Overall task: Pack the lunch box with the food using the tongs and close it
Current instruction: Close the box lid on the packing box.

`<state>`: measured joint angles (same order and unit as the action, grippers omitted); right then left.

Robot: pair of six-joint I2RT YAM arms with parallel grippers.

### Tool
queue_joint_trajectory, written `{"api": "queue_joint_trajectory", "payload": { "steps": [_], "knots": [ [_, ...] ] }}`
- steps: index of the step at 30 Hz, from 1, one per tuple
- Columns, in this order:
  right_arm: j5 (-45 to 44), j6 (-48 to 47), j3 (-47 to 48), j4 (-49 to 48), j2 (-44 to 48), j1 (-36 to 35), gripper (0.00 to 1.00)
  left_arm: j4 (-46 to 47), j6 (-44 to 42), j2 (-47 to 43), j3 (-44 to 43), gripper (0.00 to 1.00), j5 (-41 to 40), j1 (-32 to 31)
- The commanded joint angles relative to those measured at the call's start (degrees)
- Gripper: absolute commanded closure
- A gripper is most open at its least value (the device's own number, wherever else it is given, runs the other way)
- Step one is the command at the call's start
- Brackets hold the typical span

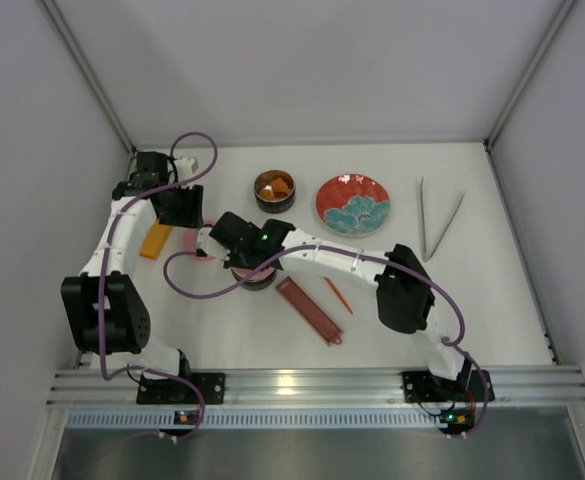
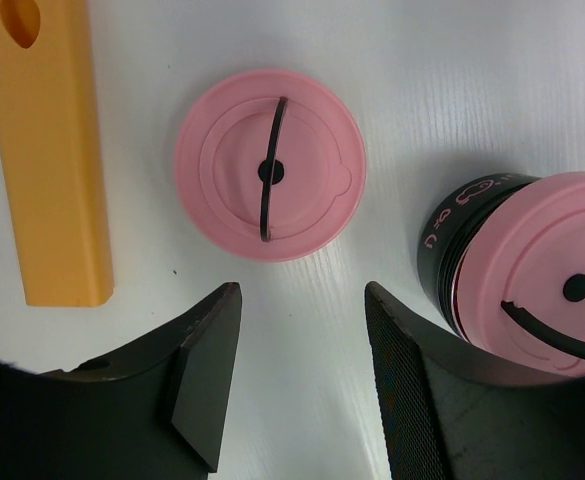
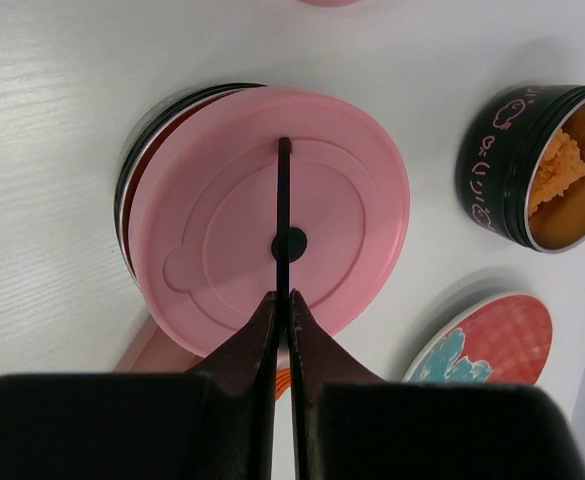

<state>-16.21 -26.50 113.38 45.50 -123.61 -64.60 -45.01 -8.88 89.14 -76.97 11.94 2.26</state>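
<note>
— What is nearest the arms?
— A tin (image 3: pixel 130 190) under a pink lid (image 3: pixel 352 200). The right gripper (image 3: pixel 283 300) is pinched together on the lid's black handle (image 3: pixel 284 190).
— And beyond?
— A second pink lid (image 2: pixel 269 165) lies flat on the table (image 1: pixel 472 300). The left gripper (image 2: pixel 302 370) is spread apart and empty above it. Farther off, an open tin (image 3: pixel 487 160) holds orange fried chunks (image 3: pixel 562 165), and the tongs (image 1: pixel 423 220) lie far right.

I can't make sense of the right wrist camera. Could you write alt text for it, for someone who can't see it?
The right gripper, jaws shut, pinches the black handle of a pink lid sitting off-centre on a dark tin. To the right stands an open tin holding orange fried food, with a red-and-blue plate below it.
</note>
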Motion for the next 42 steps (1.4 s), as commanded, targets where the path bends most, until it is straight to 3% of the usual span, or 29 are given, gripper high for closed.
{"api": "queue_joint_trajectory", "payload": {
  "steps": [1, 18, 26, 28, 34, 42],
  "knots": [
    [-0.1, -1.4, 2.9, 2.8, -0.9, -2.0, 1.0, 0.8, 0.4, -0.7, 0.4, 0.42, -0.3, 0.2],
    [-1.6, -2.9, 2.0, 0.3, -3.8, -2.1, 1.0, 0.5, 0.1, -0.6, 0.4, 0.43, 1.2, 0.3],
    [-1.6, -4.2, 1.8, -0.5, -4.4, -2.6, 0.82, 0.7, 0.2, -0.2, 0.6, 0.42, 3.3, 0.2],
    [-1.5, -4.0, 1.2, -0.4, -3.8, -2.6, 0.7, 0.7, 0.0, -0.1, 0.8, 0.41, 3.4, 0.1],
    [-2.8, -2.9, 1.3, -1.6, -0.9, -2.6, 0.47, 1.0, 0.0, 0.0, 0.3, 0.4, 6.4, 0.1],
    [-2.3, -0.6, 1.2, -5.9, 6.1, -2.6, 0.28, 0.6, -1.0, 0.2, 0.6, 0.41, 10.3, -1.2]
  ]
}}
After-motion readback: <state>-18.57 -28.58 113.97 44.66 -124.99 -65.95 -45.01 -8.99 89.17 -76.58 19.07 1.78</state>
